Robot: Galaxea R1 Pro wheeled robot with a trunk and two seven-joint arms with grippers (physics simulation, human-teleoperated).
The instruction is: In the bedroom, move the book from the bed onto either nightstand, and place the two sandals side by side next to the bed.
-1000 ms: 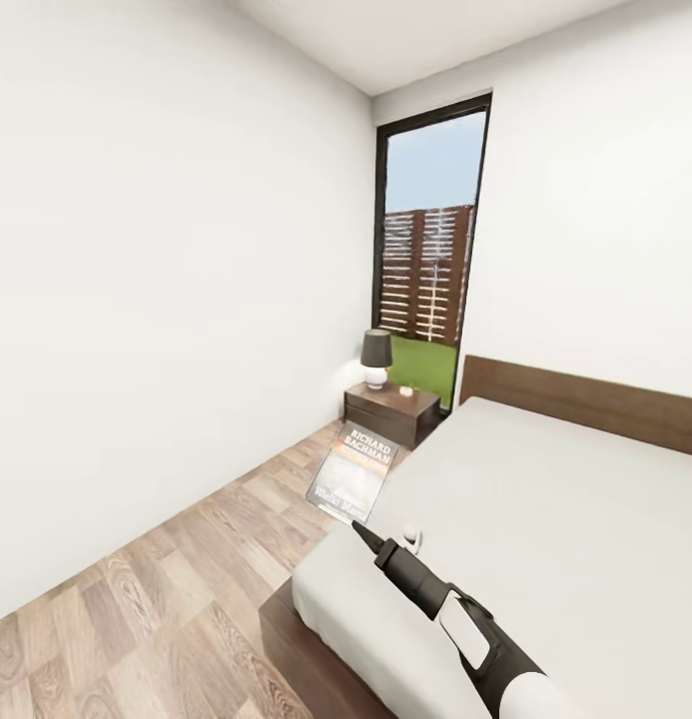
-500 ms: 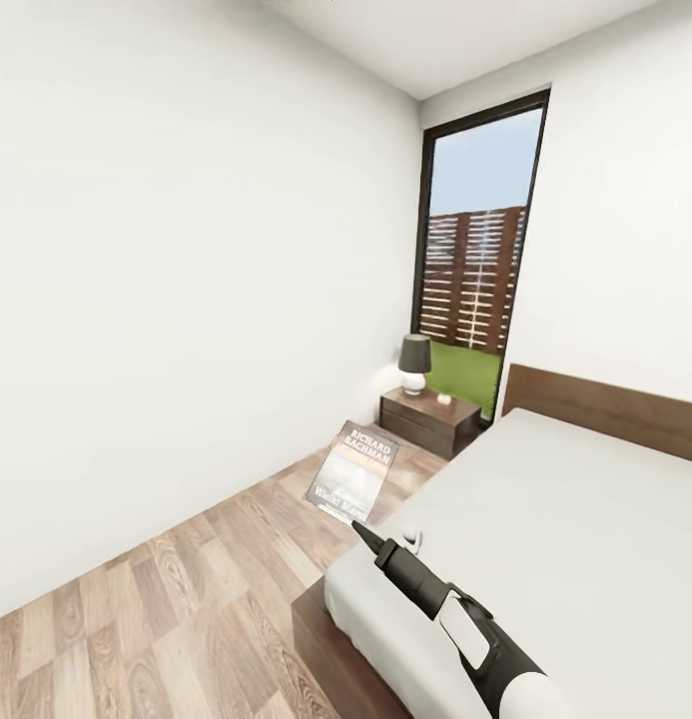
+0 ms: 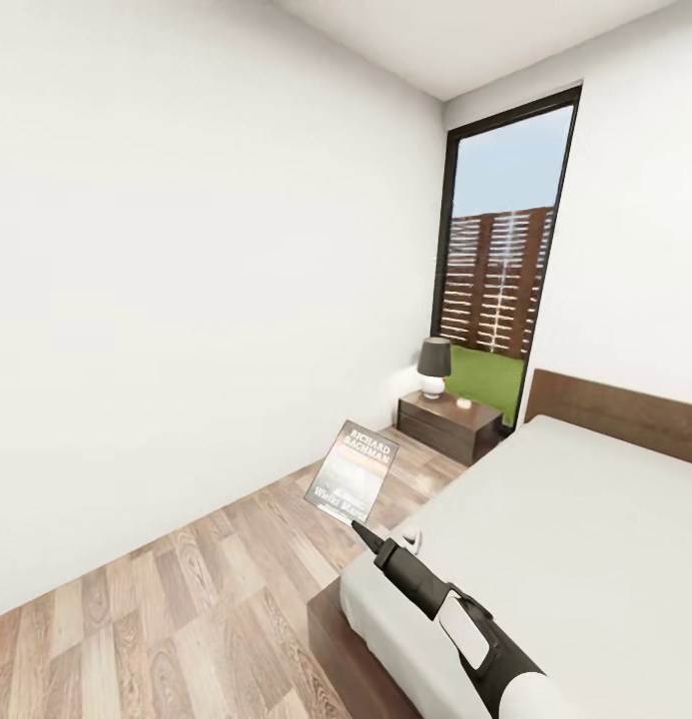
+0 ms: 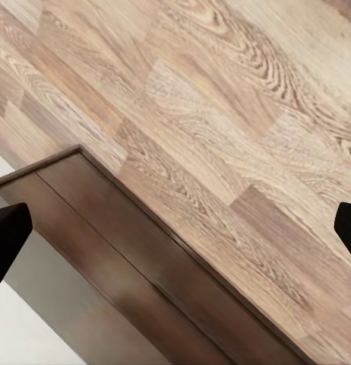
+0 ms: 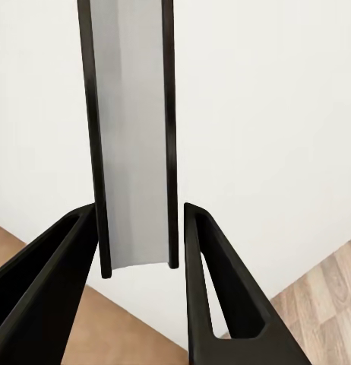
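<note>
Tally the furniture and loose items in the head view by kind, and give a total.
Bed: 1
Nightstand: 1
Lamp: 1
Small white item on the nightstand: 1
Book, held in the right end effector: 1
Total: 5

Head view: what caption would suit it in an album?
Right gripper carries the book toward the nightstand beside the bed.

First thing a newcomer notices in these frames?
The small greyish paperback book held up over the wood-plank floor, pinched at its lower edge by the right gripper beside the light-grey mattress bed. Behind it, a low dark-brown nightstand carrying a dark-shaded lamp stands under the tall black-framed window.
</note>
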